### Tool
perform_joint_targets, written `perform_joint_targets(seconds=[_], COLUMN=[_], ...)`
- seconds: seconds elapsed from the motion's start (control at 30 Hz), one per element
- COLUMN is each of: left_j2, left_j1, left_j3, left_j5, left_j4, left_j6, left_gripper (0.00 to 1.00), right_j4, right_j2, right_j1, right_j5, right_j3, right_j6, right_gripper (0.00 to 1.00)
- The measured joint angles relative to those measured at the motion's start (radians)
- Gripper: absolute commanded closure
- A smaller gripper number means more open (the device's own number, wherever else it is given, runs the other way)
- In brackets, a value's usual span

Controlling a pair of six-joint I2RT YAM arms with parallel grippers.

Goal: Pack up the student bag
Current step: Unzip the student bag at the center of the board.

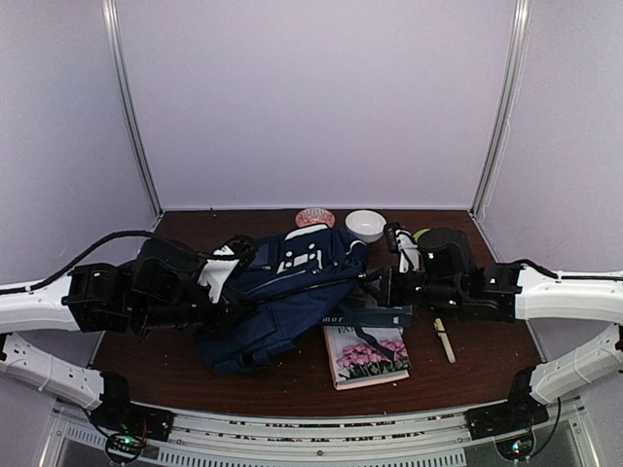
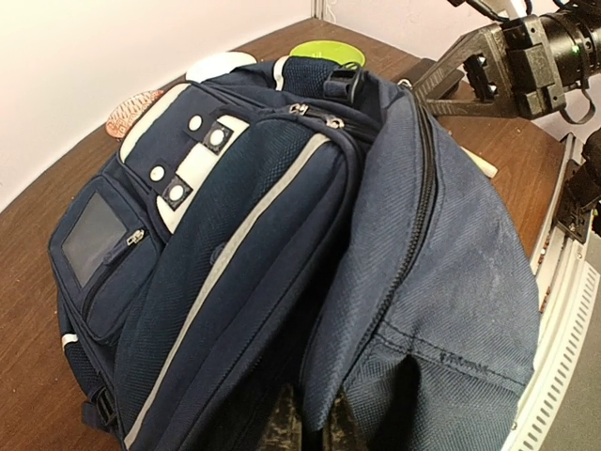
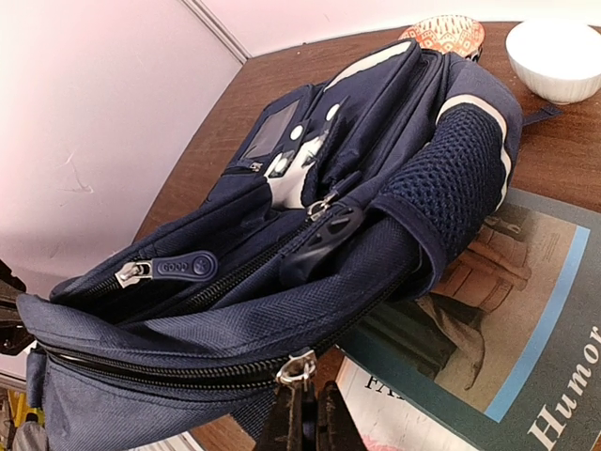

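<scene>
Because the pinches sit on thin fabric and a zip pull rather than on a strap, the large navy-blue fabric student bag (image 1: 282,287), with white patches and a pale stripe on its front, could slip free if the arms pull apart. The left gripper (image 2: 315,427) is closed on a fold of the plain back panel at the bag's left end. The right gripper (image 3: 305,418) is closed on a zip pull at the opposite end. Dragging looks like a second risk: a mesh-padded part of the bag lies over the blue-covered paperback book (image 3: 488,310), so a tug would likely shift it. A swing toward the far side could also knock the white ceramic bowl (image 1: 366,225) or the orange-patterned dish (image 1: 314,217) just beyond. I cannot tell whether the main zip is undone enough to take anything.

The bag lies in the middle of the dark brown wooden table (image 1: 487,355), between the two arms. Its long axis runs slantwise, from near-left to far-right. The carry loop and zip end point toward the right arm, and the patched front faces up and toward the back wall. A flower-covered book (image 1: 370,358) lies just nearer, partly under the blue one.
</scene>
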Motion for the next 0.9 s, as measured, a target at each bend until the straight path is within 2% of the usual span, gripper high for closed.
perform_joint_targets(seconds=[0.07, 0.1, 0.17, 0.27, 0.47, 0.6, 0.73, 0.9], left_j2=[0.003, 0.004, 0.01, 0.037, 0.108, 0.152, 0.164, 0.148], left_j1=[0.0, 0.0, 0.0, 0.0, 0.001, 0.002, 0.002, 0.002], left_j3=[0.0, 0.0, 0.0, 0.0, 0.0, 0.016, 0.018, 0.003], left_j5=[0.0, 0.0, -0.001, 0.0, 0.011, 0.018, 0.019, 0.018], left_j4=[0.003, -0.002, -0.018, -0.023, 0.006, 0.024, 0.039, 0.057], left_j6=[0.0, 0.0, 0.0, 0.0, 0.0, -0.001, -0.006, -0.029], left_gripper=[1.0, 1.0, 1.0, 1.0, 1.0, 1.0, 1.0, 1.0], right_j4=[-0.001, -0.005, -0.02, -0.061, -0.085, -0.066, 0.022, 0.076], right_j2=[0.0, -0.001, -0.011, -0.071, -0.156, -0.09, -0.025, 0.137], right_j1=[-0.005, -0.01, -0.024, -0.03, -0.003, 0.03, 0.024, 0.003], right_j5=[-0.009, -0.006, -0.004, -0.001, -0.051, -0.092, -0.116, -0.126], right_j3=[0.0, 0.0, 0.0, 0.0, 0.0, -0.013, -0.071, 0.022], right_j6=[0.005, 0.008, 0.015, 0.03, 0.087, 0.162, 0.265, 0.356], right_gripper=[0.6, 0.52, 0.43, 0.35, 0.27, 0.24, 0.2, 0.2])
